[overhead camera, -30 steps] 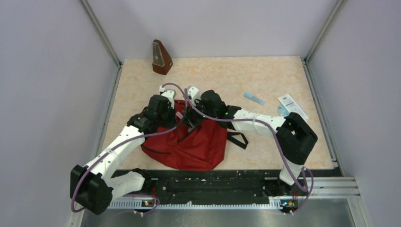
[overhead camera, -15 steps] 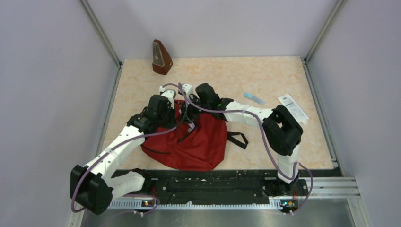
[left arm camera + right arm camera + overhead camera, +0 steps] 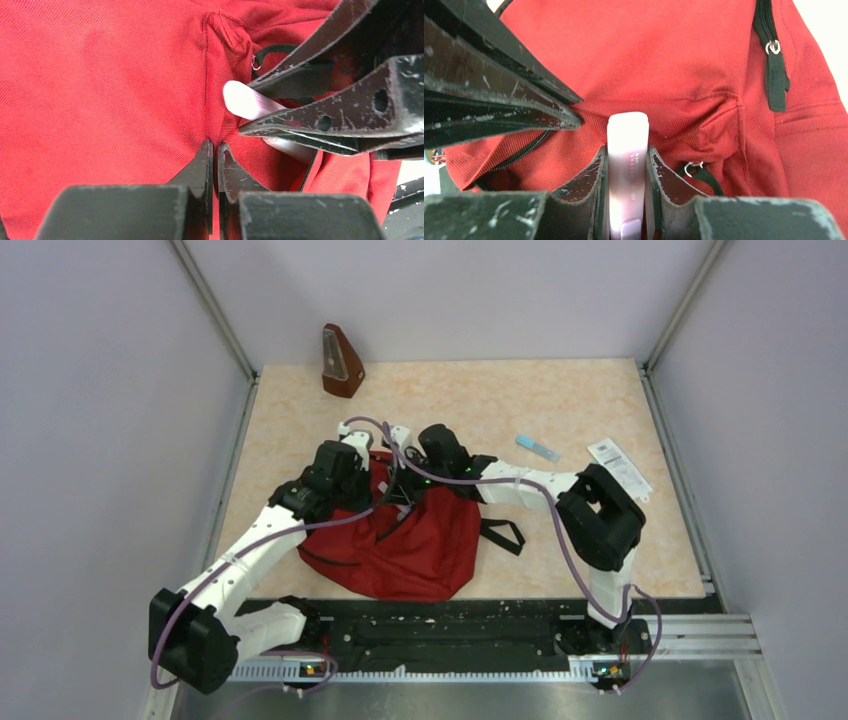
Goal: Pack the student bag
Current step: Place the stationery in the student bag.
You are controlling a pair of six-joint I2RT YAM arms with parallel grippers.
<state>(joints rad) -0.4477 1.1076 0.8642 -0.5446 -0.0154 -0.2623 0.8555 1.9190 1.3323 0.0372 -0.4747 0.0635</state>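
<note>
The bag point(image 3: 410, 540) is laid flat on the table point(image 3: 560, 400), left of centre toward the near edge, with both grippers over its far end. A fold of its red fabric is pinched between the fingers of the left gripper point(image 3: 215, 149), which are pressed together. A pale stick point(image 3: 627, 132) is clamped in the right gripper point(image 3: 626, 152), its tip aimed at cloth beside the zipper point(image 3: 516, 155) gap. If pushed along this line, the stick would likely be butted against fabric rather than passed through the gap. If the fold is let slip, the mouth may be closed. The bag's inside is hidden, so its contents cannot be told. A blue tube point(image 3: 537, 448) and a packet point(image 3: 618, 462) are seen on the table, unpacked.
</note>
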